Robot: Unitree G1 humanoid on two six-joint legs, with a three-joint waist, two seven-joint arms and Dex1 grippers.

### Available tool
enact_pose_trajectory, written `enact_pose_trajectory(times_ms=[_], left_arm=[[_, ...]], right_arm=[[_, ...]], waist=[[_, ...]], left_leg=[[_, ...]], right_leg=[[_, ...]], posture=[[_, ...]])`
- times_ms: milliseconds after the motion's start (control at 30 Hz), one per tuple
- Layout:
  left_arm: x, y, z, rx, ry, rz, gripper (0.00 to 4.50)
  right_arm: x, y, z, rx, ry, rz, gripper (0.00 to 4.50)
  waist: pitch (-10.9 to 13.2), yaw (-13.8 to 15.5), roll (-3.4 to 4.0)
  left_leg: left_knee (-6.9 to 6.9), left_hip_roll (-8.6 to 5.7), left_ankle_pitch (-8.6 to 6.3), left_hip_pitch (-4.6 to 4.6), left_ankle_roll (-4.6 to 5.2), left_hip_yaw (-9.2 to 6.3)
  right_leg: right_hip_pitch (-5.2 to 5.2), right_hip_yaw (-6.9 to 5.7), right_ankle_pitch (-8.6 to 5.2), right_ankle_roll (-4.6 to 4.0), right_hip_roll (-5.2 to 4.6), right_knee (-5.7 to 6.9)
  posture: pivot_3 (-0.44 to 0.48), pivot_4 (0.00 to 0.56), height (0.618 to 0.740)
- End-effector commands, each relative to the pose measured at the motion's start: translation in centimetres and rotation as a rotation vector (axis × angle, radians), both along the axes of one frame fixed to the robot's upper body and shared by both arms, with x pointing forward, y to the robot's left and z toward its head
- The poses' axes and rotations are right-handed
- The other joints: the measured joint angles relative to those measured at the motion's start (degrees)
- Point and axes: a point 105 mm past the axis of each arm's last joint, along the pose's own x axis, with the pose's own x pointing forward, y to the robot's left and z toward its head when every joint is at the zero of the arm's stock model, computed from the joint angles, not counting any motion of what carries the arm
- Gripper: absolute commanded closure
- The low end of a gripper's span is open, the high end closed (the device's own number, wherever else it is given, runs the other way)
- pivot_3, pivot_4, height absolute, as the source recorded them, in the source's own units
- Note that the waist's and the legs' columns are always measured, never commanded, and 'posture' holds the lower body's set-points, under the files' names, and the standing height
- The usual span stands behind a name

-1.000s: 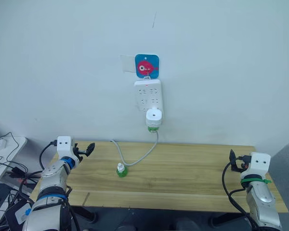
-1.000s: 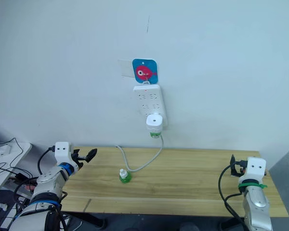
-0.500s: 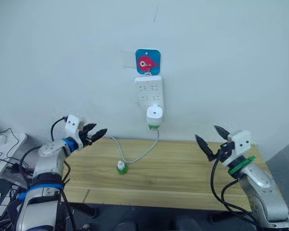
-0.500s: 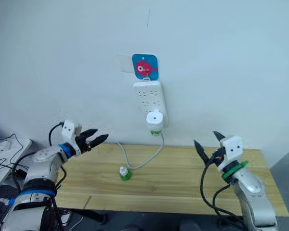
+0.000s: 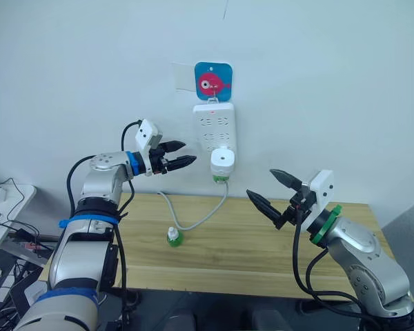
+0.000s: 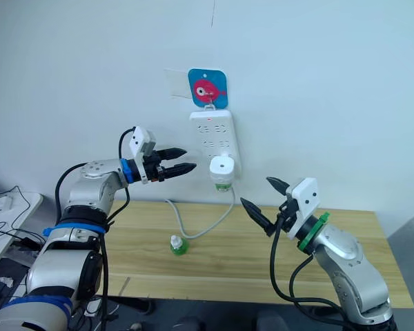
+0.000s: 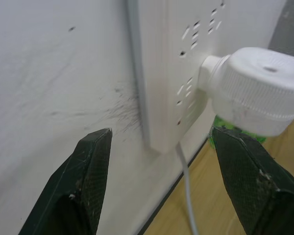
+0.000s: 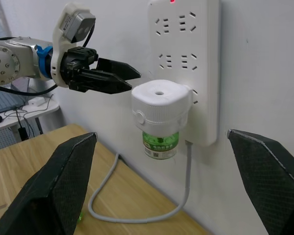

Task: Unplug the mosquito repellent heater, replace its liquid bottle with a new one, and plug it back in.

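The mosquito repellent heater (image 5: 222,163) sits plugged into the lower end of the white power strip (image 5: 215,131) that hangs on the wall, its round vent facing up; a green-labelled liquid bottle (image 8: 160,144) hangs screwed in beneath the heater; a second small green bottle (image 5: 173,238) stands upright on the wooden table (image 5: 234,262), below the heater and toward the robot's left, near the grey cable (image 5: 193,222) that loops from the strip's bottom down onto the tabletop; above the strip a blue square hook (image 5: 214,78) with a pink fish carries it on the wall; the left gripper (image 5: 180,154) is held in the air just beside the heater on its left, level with the strip's lower sockets, fingers spread apart and grasping nothing; the right gripper (image 5: 271,191) hovers below and to the right of the heater, above the table, its fingers wide apart and empty, pointing toward the heater.
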Motion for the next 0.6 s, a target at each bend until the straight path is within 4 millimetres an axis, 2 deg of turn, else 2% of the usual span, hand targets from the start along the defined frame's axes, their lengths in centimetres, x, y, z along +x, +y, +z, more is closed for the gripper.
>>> enact_pose_trajectory(times_ms=[33, 300, 600], left_arm=[[0.6, -0.7, 1.7, 0.006, -0.057, -0.028, 1.15], [1.7, -1.5, 2.0, 0.023, -0.071, -0.02, 1.15], [2.3, -3.3, 2.5, 0.032, -0.098, -0.049, 1.15]], right_arm=[[-0.6, 0.2, 1.3, 0.012, -0.053, -0.006, 0.0], [-0.8, 0.1, 1.2, -0.005, -0.054, -0.028, 0.0], [-0.7, -0.1, 1.4, -0.021, -0.056, -0.041, 0.0]], waist=[[0.1, -0.1, -0.08], [0.3, -0.8, -0.17], [0.4, -0.6, -0.31]], left_leg=[[0.0, 0.0, 0.0, -0.01, 0.0, 0.0], [0.02, 0.0, 0.0, -0.03, 0.0, -0.01], [0.04, -0.01, 0.0, -0.05, -0.01, -0.04]], right_leg=[[-0.01, -0.01, 0.0, 0.0, 0.0, 0.0], [-0.01, -0.02, 0.0, 0.01, 0.0, 0.0], [0.0, -0.05, 0.0, 0.02, -0.01, 0.0]], posture=[[-0.013, 0.097, 0.74], [-0.029, 0.1, 0.74], [-0.045, 0.101, 0.74]])
